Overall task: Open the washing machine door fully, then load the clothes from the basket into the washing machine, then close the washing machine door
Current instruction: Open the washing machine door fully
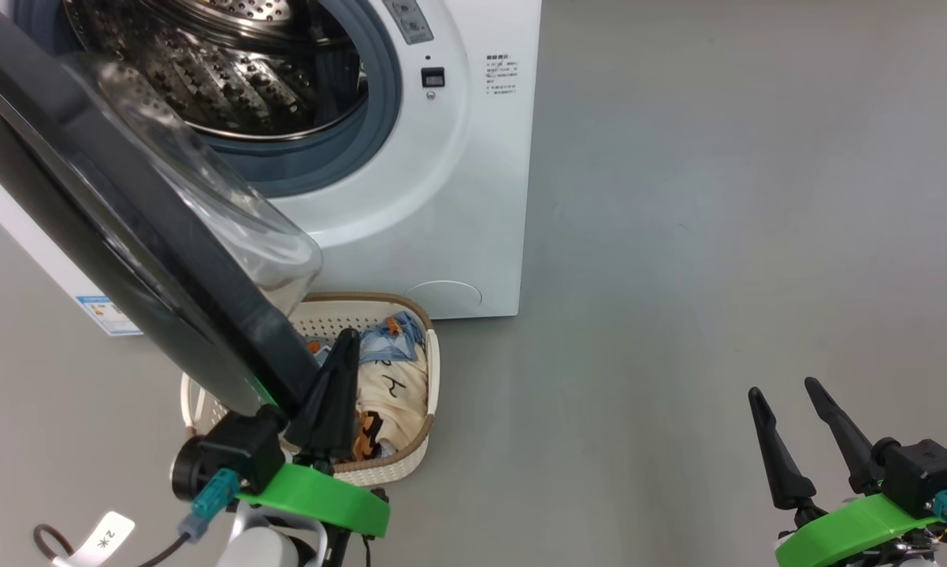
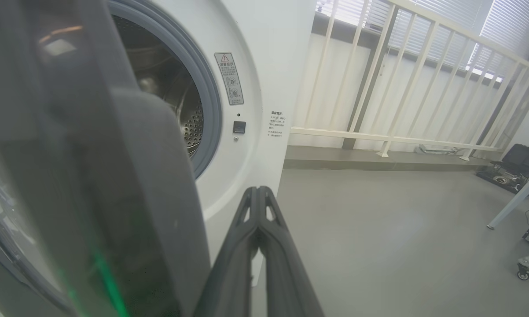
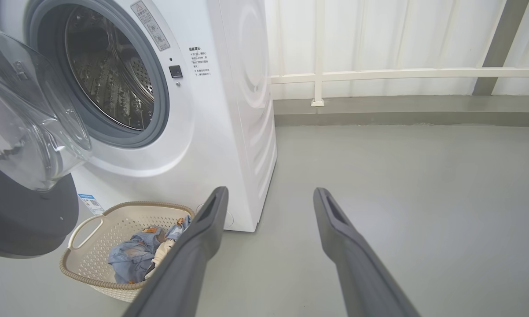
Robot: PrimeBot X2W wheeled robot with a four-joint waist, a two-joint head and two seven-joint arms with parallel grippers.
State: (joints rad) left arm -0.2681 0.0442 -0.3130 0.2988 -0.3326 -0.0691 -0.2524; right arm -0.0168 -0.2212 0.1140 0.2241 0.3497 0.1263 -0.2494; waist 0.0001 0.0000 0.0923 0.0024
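Pressing flat together with no gap, the two dark fingers of the left pincer (image 1: 346, 340) hold nothing and lie right alongside the lower edge of the washing machine door (image 1: 119, 236). Whether they truly touch its glossy black rim or only sit just beside it I cannot tell. The left wrist view shows the same closed fingers (image 2: 258, 207), with the rim looming blurred at their left. The right pincer (image 1: 782, 387) hovers high over the bare grey floor (image 1: 718, 236), well apart from the washer. Its fingers are spread wide and empty, and the right wrist view shows open floor between them. The door hangs swung out from the washing machine (image 1: 442, 197), with its clear glass bowl (image 1: 237, 228) bulging toward the open mouth, where the grey-blue gasket (image 1: 379, 118) rings the steel drum (image 1: 245, 87). On the floor just in front of the machine's base stands the basket (image 1: 363, 299), partly under the door's lower edge. Inside it lie the clothes — a light blue denim bundle (image 1: 391, 340) toward the machine side and a cream bundle (image 1: 395, 386) with black marks and orange-brown patches next to it, touching it. A blue label sticker (image 1: 107, 311) shows at the machine's base, left of the door.
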